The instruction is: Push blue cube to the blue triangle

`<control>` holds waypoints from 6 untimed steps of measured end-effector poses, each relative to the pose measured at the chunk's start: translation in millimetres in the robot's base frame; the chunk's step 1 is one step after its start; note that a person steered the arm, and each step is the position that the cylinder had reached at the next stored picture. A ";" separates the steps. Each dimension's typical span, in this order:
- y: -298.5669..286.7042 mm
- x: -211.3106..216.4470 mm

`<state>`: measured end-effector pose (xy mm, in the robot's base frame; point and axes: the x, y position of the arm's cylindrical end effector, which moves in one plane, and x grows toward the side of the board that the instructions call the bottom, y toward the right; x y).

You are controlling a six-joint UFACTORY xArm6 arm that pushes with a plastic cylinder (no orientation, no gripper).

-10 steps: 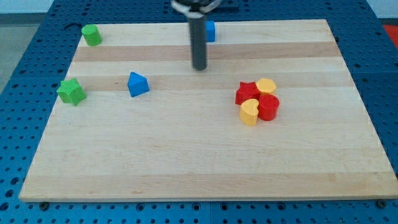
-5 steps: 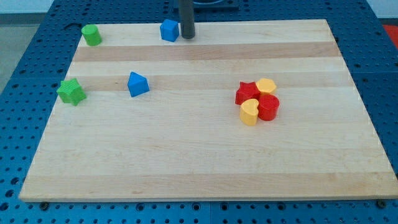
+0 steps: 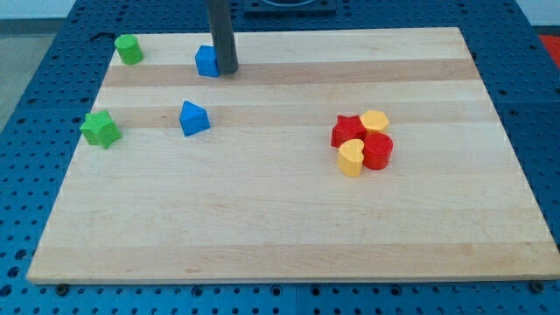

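The blue cube (image 3: 206,61) sits near the board's top edge, left of centre. My tip (image 3: 227,72) is right against the cube's right side, with the dark rod rising straight up from it. The blue triangle (image 3: 193,118) lies lower down and slightly left of the cube, well apart from it.
A green cylinder (image 3: 129,49) stands at the top left corner and a green star (image 3: 101,129) at the left edge. A cluster at the right holds a red star (image 3: 347,130), a yellow block (image 3: 374,120), a red cylinder (image 3: 379,150) and a yellow heart (image 3: 351,158).
My tip moved from mid-board up to the top edge, then swept left and slightly down. The blue cube slid left and a little down with it.
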<state>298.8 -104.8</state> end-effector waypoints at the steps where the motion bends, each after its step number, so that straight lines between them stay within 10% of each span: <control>1: 3.7 -10.1; 3: 10.6 -84.3; 6: -36.5 18.9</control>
